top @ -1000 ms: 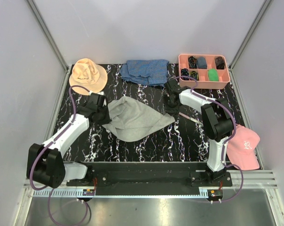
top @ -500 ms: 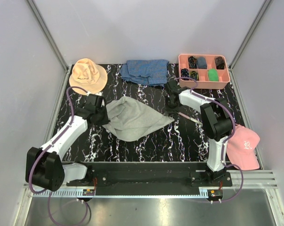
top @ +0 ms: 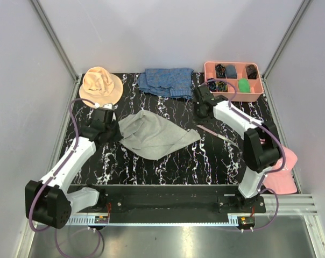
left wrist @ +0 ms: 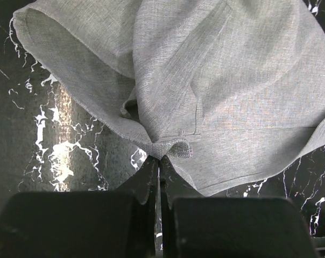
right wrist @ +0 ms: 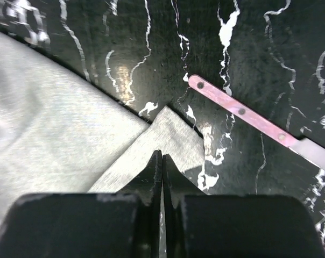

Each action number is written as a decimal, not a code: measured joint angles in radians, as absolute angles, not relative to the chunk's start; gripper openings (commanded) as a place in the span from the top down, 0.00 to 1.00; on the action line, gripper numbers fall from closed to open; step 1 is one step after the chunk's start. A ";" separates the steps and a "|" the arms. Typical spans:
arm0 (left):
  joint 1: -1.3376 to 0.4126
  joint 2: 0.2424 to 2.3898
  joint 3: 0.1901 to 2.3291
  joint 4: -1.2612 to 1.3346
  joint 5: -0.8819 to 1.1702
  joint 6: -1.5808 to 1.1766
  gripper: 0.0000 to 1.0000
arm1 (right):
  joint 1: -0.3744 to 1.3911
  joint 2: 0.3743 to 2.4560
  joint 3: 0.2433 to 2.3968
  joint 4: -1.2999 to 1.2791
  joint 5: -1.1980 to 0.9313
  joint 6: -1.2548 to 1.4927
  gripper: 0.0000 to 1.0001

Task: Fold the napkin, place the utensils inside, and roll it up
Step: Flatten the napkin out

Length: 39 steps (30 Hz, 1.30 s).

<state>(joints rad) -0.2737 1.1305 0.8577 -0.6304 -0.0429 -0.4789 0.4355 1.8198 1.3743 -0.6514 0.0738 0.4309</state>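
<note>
Napkin (top: 154,135) lies loosely half-folded and rumpled on the counter (top: 178,166), my left jaws pinching its left hem, my right jaws pressed together on nothing near its right corner, the pink-handled utensil (top: 216,133) just beside, not yet loaded or rolled.

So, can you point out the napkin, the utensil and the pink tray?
napkin (top: 154,137): top view, middle of the cloth.
utensil (right wrist: 240,112): right wrist view, on its pink handle.
tray (top: 243,97): top view, on its near wall.
</note>
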 measured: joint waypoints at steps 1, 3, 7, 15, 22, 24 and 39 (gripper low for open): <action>-0.272 1.131 0.858 -0.636 -0.043 -0.479 1.00 | 0.435 1.798 1.375 -0.655 0.078 0.431 1.00; -0.270 1.131 0.858 -0.645 -0.043 -0.479 1.00 | 0.435 1.760 1.376 -0.664 0.088 0.430 1.00; -0.265 1.124 0.857 -0.658 -0.049 -0.483 1.00 | 0.435 1.693 1.376 -0.685 0.094 0.429 0.99; -0.260 1.056 0.857 -0.657 -0.061 -0.498 1.00 | 0.435 1.680 1.386 -0.688 0.099 0.407 0.71; -0.260 1.069 0.834 -0.658 -0.054 -0.498 1.00 | 0.435 1.887 1.415 -0.682 0.061 0.411 0.50; -0.260 1.069 0.828 -0.660 -0.052 -0.499 1.00 | 0.435 1.918 1.415 -0.684 0.058 0.419 0.47; -0.260 1.069 0.816 -0.655 -0.033 -0.498 1.00 | 0.435 1.995 1.419 -0.648 0.065 0.477 0.51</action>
